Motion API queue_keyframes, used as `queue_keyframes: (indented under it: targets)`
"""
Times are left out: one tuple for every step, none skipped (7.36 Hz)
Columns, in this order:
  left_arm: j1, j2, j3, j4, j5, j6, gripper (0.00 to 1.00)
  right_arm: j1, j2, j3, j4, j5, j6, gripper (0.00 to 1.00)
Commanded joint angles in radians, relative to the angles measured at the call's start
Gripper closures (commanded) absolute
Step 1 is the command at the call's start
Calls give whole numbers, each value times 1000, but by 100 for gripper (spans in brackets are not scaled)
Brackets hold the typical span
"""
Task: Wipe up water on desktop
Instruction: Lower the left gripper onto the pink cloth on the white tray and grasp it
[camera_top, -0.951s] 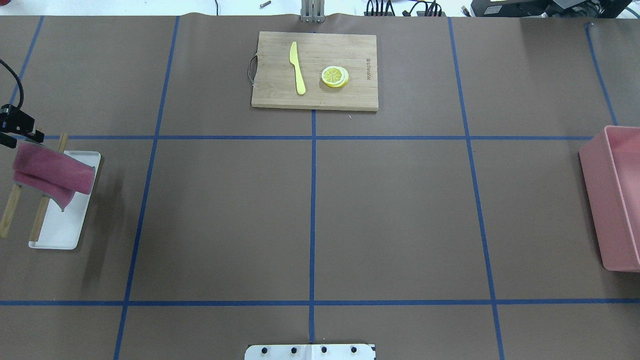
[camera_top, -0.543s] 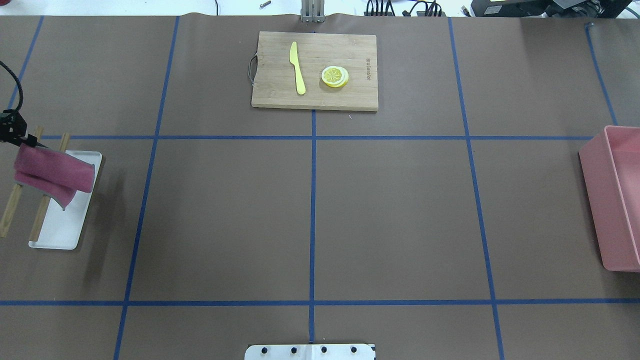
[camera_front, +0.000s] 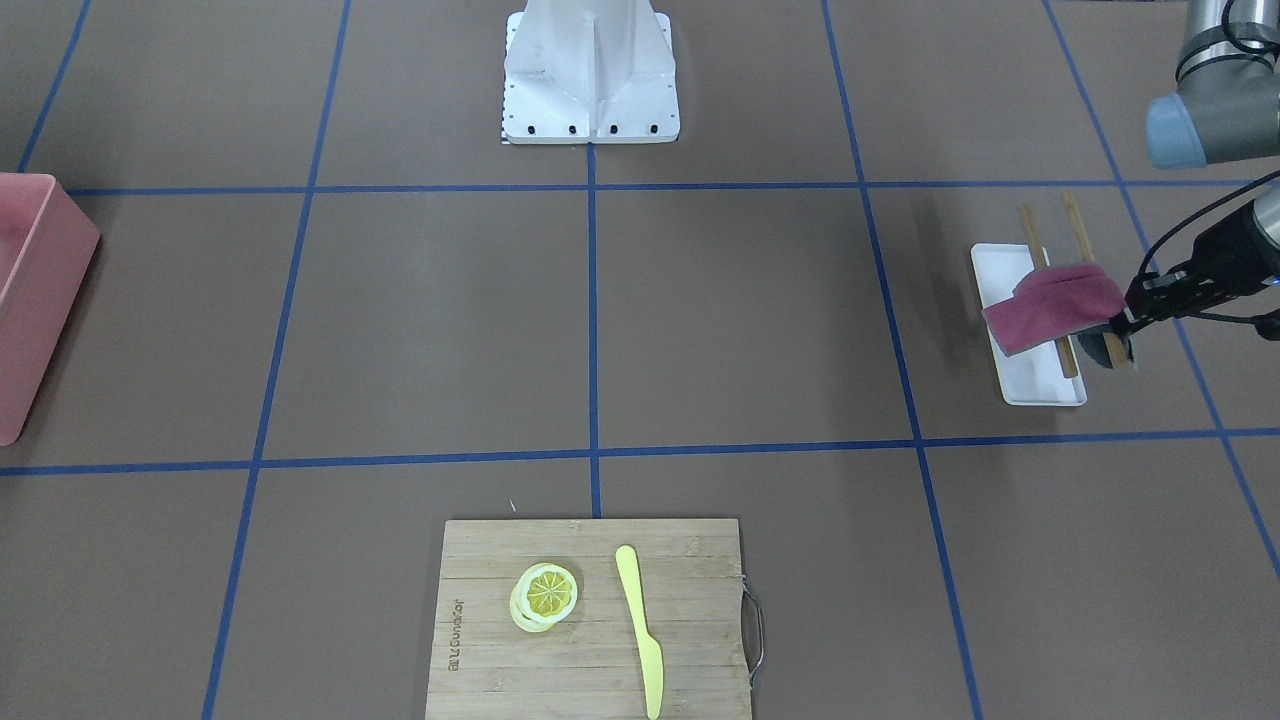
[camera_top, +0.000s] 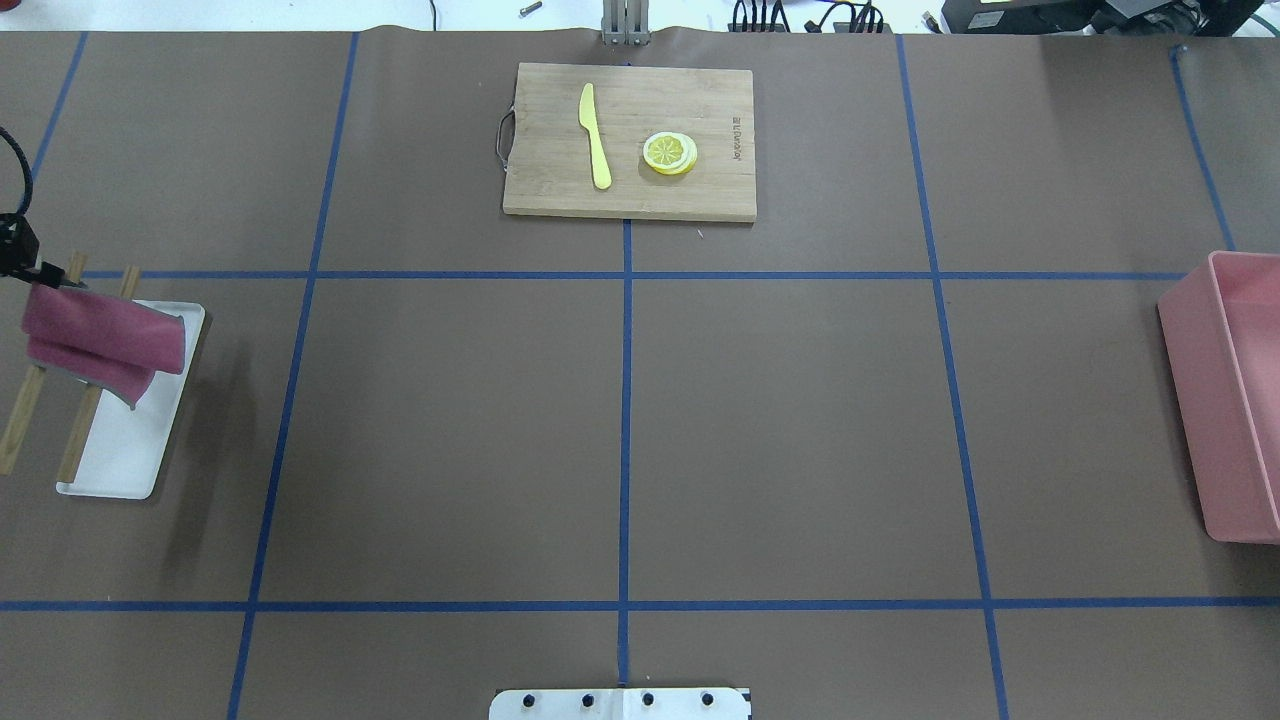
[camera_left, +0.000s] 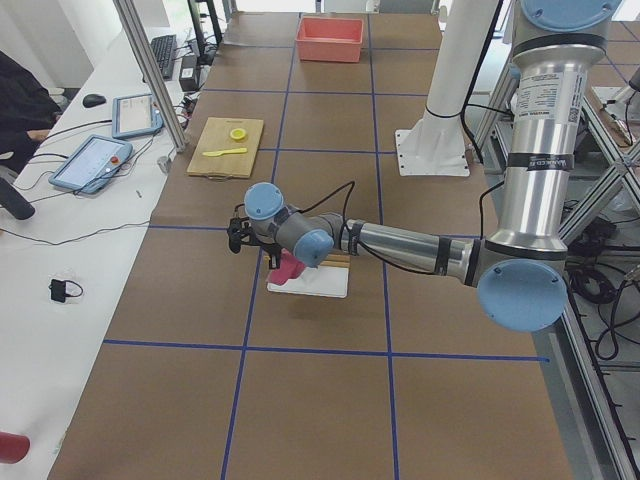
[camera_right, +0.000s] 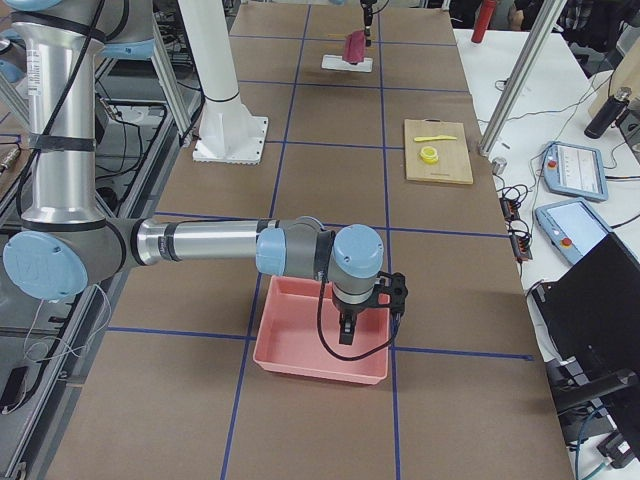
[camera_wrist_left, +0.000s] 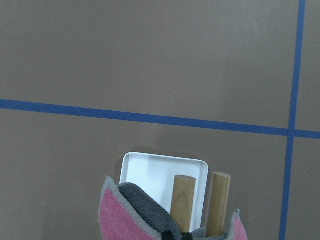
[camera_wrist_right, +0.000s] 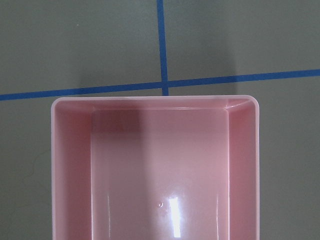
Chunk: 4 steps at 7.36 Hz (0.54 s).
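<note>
At the far edge of the desk (camera_top: 800, 430), near its middle, a bamboo cutting board (camera_top: 700, 100) is laid, with a yellow knife (camera_top: 594, 135) and a stack of lemon slices (camera_top: 669, 153) set on it, side by side and apart. A pink bin (camera_top: 1230, 400) is placed at the right edge, and the right hand (camera_right: 345, 335) is hung over its open inside; that hand is wide open. At the left edge a white tray (camera_top: 125, 460) is laid, with two parallel wooden sticks (camera_top: 20, 425), one over the tray's outer side and the other just beside it. Above the far end of the tray a pink cloth (camera_top: 100, 345) with a grey underside is pinched at one edge by the left hand (camera_front: 1122, 322), which is closed on it. Whether the sticks are touched by the cloth cannot be told. Open room is given by the broad middle rectangles between tray, board and bin, down to the white base plate (camera_top: 620, 703) at the near edge. The desk itself is seen as an even matte brown sheet, divided by thin blue tape lines (camera_top: 626, 400) into large rectangles.
</note>
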Motion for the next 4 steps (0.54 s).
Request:
queue_keyframes:
  targets:
    - [-89, -3, -11, 11, -52, 33, 100, 0, -1, 6, 1, -9, -2, 0]
    - [-144, -3, -15, 50, -95, 71, 100, 0, -1, 6, 1, -9, 0, 0]
    - [-161, -6, -34, 90, -118, 65, 100, 0, 5, 8, 1, -1, 0, 0]
    - [-166, -33, -63, 189, -130, 58, 100, 0, 10, 6, 4, 28, -3, 0]
